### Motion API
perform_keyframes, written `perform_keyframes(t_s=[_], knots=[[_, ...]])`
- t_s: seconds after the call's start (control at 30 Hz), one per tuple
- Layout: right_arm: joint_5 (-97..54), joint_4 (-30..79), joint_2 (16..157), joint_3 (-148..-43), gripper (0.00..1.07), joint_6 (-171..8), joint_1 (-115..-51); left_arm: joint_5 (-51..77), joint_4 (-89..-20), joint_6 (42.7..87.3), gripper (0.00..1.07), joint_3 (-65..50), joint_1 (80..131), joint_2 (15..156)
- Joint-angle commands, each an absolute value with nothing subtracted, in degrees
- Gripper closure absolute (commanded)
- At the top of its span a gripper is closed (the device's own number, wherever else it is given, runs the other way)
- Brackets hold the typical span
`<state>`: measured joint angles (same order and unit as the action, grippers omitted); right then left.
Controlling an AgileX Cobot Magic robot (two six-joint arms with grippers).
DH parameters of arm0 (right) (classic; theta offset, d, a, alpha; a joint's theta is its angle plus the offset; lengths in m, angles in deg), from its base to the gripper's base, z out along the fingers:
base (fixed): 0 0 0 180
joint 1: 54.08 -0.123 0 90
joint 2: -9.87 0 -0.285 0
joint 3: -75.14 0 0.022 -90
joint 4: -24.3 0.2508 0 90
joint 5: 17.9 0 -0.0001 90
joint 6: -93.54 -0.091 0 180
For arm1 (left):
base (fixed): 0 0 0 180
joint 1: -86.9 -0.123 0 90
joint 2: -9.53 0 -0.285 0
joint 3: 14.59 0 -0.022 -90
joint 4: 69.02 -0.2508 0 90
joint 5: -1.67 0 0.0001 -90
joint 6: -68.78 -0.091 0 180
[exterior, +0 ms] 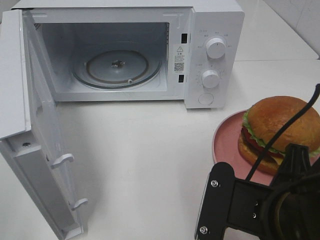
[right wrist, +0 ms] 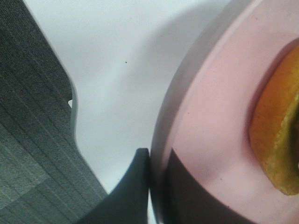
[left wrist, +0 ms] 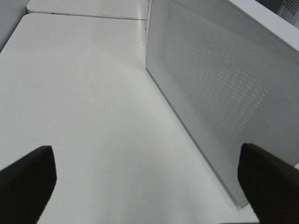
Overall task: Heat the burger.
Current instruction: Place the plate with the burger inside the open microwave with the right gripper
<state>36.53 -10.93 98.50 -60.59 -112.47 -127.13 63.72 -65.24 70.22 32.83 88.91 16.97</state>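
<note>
- Burger (exterior: 275, 112): glossy golden-brown bun, green lettuce, red tomato, dark patty. It sits on the pink plate at 4 o'clock in the high view, outside the microwave and at 5 o'clock from its control panel.
- Pink plate (exterior: 225, 142): round, held above the white surface (exterior: 150, 150).
- Microwave (exterior: 210, 25): white, at 12 o'clock, with the cavity exposed. A glass turntable (exterior: 117, 67) lies inside. Two round knobs (exterior: 216, 48) are stacked on the panel, with a round button below them.
- Door (exterior: 50, 140): swung wide open toward 8 o'clock.
- Right jaws: clamped on the plate's rim, one dark pad (right wrist: 131, 191) outside the rim and the other on the plate's inner face, near the bun's edge.
- Right arm (exterior: 250, 200): black bracket at 5 o'clock, covering the plate's near edge. A black cable (exterior: 272, 140) crosses in front of the burger.
- Left jaws: spread wide with nothing between them. The dark fingertips (left wrist: 25, 182) hang over the surface, beside a perforated white panel (left wrist: 224, 102).
</note>
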Motion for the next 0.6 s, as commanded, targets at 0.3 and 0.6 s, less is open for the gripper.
perform_keyframes(t_s=[0.3,0.6], knots=[[34.7,-18.0,98.0,-60.7,1.07,-104.6,-127.4,62.9,-64.7,70.3,0.09,32.9,88.9,16.2],[27.7,-19.9,98.0,-60.7,1.07,-97.6,-127.4,62.9,-64.7,70.3,0.09,32.9,88.9,16.2]])
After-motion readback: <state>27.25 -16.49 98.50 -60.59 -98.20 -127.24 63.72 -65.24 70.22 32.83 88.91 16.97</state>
